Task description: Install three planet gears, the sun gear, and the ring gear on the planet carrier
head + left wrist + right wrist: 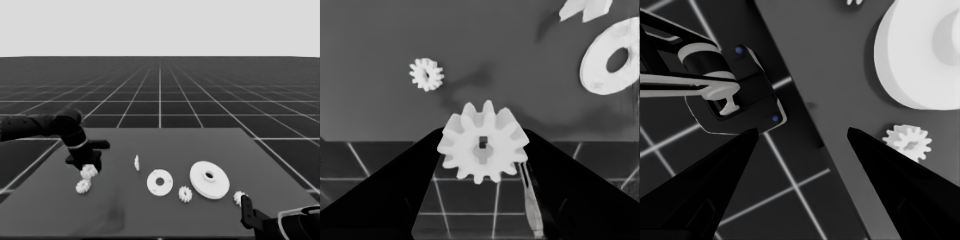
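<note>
I see smaller round part (160, 182) bare, nothing installed; left gripper (90, 169) far left of it, grasping gear (483, 141); right gripper (802, 132) parked, released.

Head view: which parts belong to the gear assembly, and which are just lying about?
Job:
- smaller round part
- larger round part
- held gear, in the left gripper
- loose gear beside it
- front gear, before the round parts
- corner gear, by the open, parked right gripper

Lying about:
- thin white piece
</note>
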Action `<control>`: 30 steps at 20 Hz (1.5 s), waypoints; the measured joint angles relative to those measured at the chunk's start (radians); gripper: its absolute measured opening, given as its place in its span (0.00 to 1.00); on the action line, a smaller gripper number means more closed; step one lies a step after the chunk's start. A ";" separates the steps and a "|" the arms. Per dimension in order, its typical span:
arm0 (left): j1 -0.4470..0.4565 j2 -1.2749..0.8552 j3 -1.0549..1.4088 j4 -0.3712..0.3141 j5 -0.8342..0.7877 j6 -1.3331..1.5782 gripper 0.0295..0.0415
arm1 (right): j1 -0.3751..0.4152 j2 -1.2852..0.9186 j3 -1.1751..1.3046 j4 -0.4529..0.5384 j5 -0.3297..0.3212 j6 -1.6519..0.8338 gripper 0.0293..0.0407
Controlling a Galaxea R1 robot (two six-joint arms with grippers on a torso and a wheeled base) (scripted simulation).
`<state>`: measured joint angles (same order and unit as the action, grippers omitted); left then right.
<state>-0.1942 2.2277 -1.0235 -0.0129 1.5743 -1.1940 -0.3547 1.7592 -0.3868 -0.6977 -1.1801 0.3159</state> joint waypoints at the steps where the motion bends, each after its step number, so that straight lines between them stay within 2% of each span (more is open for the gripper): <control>1: -0.016 0.002 -0.006 -0.014 0.005 0.002 0.14 | 0.000 0.000 0.000 0.000 0.000 0.000 0.81; 5: -0.034 0.006 -0.014 -0.032 0.011 0.006 0.14 | 0.000 0.000 0.000 0.000 0.000 0.000 0.81; 6: -0.035 0.180 -0.012 -0.036 0.003 -0.260 0.14 | 0.000 0.000 0.000 0.000 0.000 0.000 0.81; 7: -0.034 0.398 -0.066 -0.037 -0.003 -0.378 0.14 | 0.000 0.000 0.000 0.000 0.000 0.000 0.81; 9: -0.034 0.605 -0.212 -0.037 -0.005 -0.403 0.14 | 0.000 0.000 0.000 0.000 0.000 0.000 0.81; 15: -0.033 0.700 -0.319 -0.036 -0.004 -0.383 0.14 | 0.000 0.000 0.000 0.000 0.000 0.000 0.81; 16: 0.111 0.699 -0.314 0.138 -0.002 -0.389 0.14 | 0.000 0.000 0.000 0.000 0.000 0.000 0.81; 17: 0.234 0.704 -0.343 0.243 -0.003 -0.365 0.14 | 0.000 0.000 0.000 0.000 0.000 0.000 0.81; 18: 0.301 0.711 -0.380 0.301 -0.011 -0.336 0.14 | 0.000 0.000 0.000 0.000 0.000 0.000 0.81; 20: 0.355 0.720 -0.428 0.350 -0.026 -0.302 0.14 | 0.000 0.000 0.000 0.000 0.000 0.000 0.81; 25: 0.377 0.726 -0.454 0.373 -0.037 -0.284 0.14 | 0.000 0.000 0.000 0.000 0.000 0.000 0.81; 27: 0.378 0.726 -0.455 0.374 -0.037 -0.283 0.64 | 0.000 0.000 0.000 0.000 0.000 0.000 0.81; 28: 0.379 0.726 -0.456 0.374 -0.037 -0.283 0.71 | 0.000 0.000 0.000 0.000 0.000 0.000 0.81; 30: 0.379 0.726 -0.456 0.374 -0.037 -0.283 0.74 | 0.000 0.000 0.000 0.000 0.000 0.000 0.81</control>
<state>0.1847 2.9539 -1.4794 0.3614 1.5369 -1.4766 -0.3547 1.7592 -0.3868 -0.6977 -1.1801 0.3159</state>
